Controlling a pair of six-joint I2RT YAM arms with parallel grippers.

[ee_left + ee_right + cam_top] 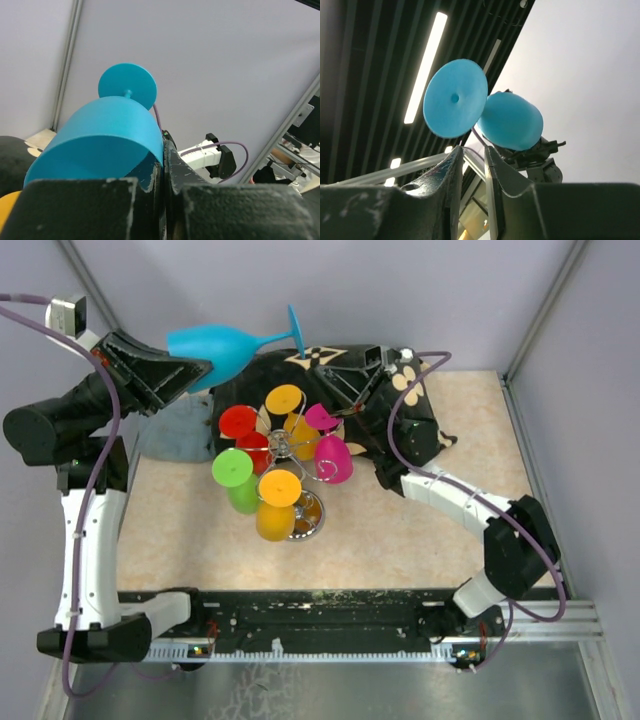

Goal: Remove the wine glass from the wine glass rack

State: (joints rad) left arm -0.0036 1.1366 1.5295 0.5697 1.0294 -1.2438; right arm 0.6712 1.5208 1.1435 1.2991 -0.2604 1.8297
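A blue wine glass (215, 348) hangs in the air at the back left, lying on its side with its foot toward the right. My left gripper (192, 372) is shut on its rim, one finger inside the bowl and one outside (164, 160). The glass is left of centre in the left wrist view (110, 130). The wine glass rack (285, 445) stands mid-table on a mirror base (308, 518), with red, yellow, magenta, green and orange glasses on it. My right gripper (345, 375) points upward below the glass foot (455, 97), its jaws a narrow gap apart and empty (472, 155).
A black bag with beige flower marks (425, 430) lies behind the rack under my right wrist. A grey-blue cloth (178, 432) lies left of the rack. Enclosure walls and metal posts (545, 310) close in the back and sides.
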